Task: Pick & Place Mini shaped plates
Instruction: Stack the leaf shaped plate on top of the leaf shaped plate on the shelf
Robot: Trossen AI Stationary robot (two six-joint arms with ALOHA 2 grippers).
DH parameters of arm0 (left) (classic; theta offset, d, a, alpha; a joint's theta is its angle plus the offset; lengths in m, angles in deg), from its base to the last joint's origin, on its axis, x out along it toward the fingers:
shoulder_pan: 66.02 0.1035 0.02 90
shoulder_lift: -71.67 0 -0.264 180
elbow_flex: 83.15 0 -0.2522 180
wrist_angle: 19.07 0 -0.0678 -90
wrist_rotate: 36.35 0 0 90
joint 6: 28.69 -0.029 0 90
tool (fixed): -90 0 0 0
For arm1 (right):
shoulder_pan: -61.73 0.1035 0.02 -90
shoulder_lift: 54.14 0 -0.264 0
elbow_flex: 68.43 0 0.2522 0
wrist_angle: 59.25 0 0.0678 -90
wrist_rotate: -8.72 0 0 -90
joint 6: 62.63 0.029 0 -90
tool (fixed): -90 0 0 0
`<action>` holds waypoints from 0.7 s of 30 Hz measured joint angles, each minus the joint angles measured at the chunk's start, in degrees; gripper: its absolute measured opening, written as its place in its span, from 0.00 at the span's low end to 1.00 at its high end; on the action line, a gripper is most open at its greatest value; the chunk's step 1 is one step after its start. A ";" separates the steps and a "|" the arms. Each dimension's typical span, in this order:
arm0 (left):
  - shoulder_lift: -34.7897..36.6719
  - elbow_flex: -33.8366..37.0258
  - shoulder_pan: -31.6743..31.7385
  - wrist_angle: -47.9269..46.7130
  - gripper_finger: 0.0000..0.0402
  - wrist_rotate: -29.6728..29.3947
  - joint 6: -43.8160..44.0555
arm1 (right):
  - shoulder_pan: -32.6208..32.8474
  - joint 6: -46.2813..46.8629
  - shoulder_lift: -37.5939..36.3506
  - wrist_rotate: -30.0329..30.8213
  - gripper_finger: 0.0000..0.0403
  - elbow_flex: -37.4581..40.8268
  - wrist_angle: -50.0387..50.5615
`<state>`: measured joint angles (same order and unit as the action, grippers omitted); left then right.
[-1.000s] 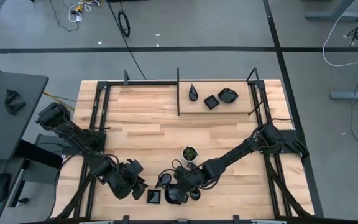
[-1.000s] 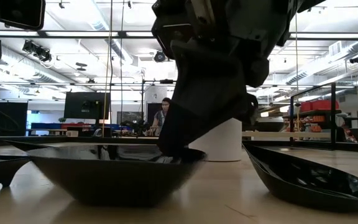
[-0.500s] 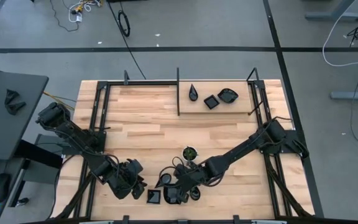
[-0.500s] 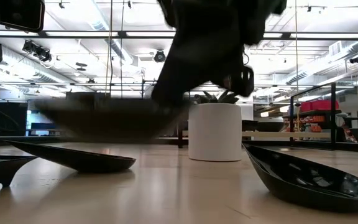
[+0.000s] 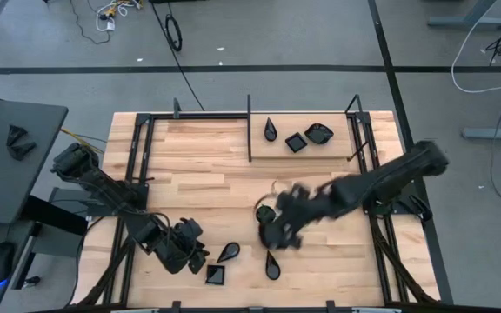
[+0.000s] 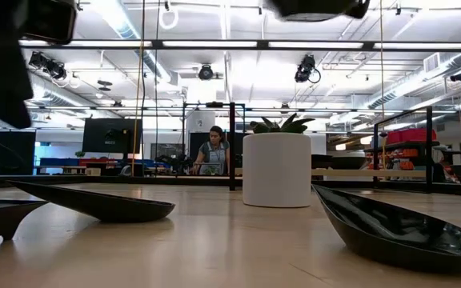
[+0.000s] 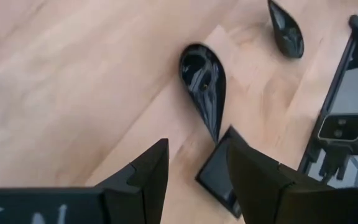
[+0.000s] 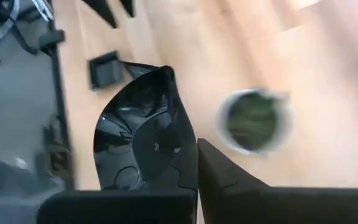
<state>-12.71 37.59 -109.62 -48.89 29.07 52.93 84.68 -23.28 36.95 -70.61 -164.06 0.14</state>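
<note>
Taking the white cup (image 5: pixel 266 211) with green inside as the landmark, and working from the left of the table across: the left gripper (image 5: pixel 200 261) waits well to the near-left of the cup, close to the table's near edge, its fingers (image 7: pixel 146 167) standing apart and holding nothing. Just beyond its tips lie a square plate (image 5: pixel 216 275) and a teardrop plate (image 5: pixel 228 253), the teardrop's point aimed back toward the square one in the left wrist view. A second teardrop plate (image 5: pixel 272 265) lies on the near side of the cup, a little apart from it.

The right gripper (image 5: pixel 278 228) hangs in the air just beside the cup, on its near-right side, clamped on the rim of a black leaf-shaped plate (image 8: pixel 140 142). In the right wrist view the plate hangs off to one side of the shut fingers, with its pointed end leading away from the wrist and the cup showing just past it (so the carried plate, not the gripper, is the part closest to the cup).

Three plates (image 5: pixel 296 142) sit together far beyond the cup, toward the right of the far edge, beside a dark upright divider (image 5: pixel 250 129). If that group is the drop-off, it lies straight away from the right gripper on the cup's far side, and the right arm is plainly the nearer one.
</note>
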 joint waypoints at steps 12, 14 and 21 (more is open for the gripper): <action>0.01 -0.02 12.49 4.00 0.41 3.92 -10.51 | -33.16 -52.32 -17.18 0.27 0.00 -0.03 27.73; 0.52 -0.02 15.95 3.94 0.41 6.28 -11.43 | -40.24 -63.84 -16.05 0.25 0.00 -0.02 27.11; 5.18 -0.02 29.91 2.79 0.41 7.66 -18.11 | -59.72 -97.21 -8.78 -4.42 0.00 -0.02 19.05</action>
<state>-7.53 37.57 -79.71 -46.10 36.73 34.82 24.96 -120.49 28.17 -75.03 -164.08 19.19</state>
